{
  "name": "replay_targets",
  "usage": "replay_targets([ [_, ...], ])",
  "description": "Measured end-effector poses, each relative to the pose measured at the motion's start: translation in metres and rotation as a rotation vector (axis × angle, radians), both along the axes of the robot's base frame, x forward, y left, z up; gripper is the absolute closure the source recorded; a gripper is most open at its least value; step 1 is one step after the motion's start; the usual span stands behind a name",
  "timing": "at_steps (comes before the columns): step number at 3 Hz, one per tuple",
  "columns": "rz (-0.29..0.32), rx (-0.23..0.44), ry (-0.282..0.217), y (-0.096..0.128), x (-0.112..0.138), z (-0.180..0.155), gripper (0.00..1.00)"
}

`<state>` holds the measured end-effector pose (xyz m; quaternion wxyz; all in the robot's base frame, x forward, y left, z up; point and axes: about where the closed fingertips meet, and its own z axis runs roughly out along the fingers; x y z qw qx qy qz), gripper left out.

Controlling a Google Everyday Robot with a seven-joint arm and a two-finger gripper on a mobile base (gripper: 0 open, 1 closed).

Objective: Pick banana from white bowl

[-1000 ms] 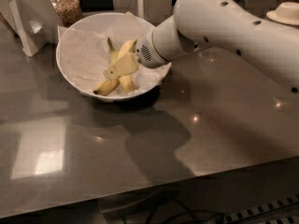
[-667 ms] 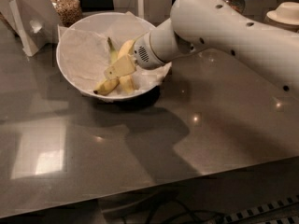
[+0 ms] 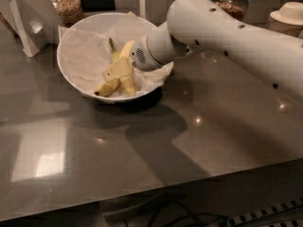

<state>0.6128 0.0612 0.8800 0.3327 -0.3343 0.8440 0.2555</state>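
Where the banana (image 3: pixel 107 87) is lying: it is being cradled by crinkled paper inside the white bowl (image 3: pixel 97 21), which is standing on the grey counter (image 3: pixel 142 150).
Banana's look: a thick, pale-yellow body with a brown tip is being shown at the lower left, and its middle is being covered by the gripper (image 3: pixel 122 77).
Neighbour: a slimmer banana (image 3: pixel 113 48) with a greenish stem is being shown just beside it.
Gripper state: it is being held low in the bowl over the banana. Whether it is spread or pinching cannot be told.
Change: against a second ago, the arm (image 3: pixel 227 37) is being seen swung slightly leftward, and the gripper is being moved slightly left and down.
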Motion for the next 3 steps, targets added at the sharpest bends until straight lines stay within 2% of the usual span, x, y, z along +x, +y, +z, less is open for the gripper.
replay_targets([
  [2, -0.030, 0.005, 0.016, 0.000, 0.018, -0.012, 0.28],
  [3, -0.048, 0.004, 0.021, -0.003, 0.025, -0.017, 0.47],
])
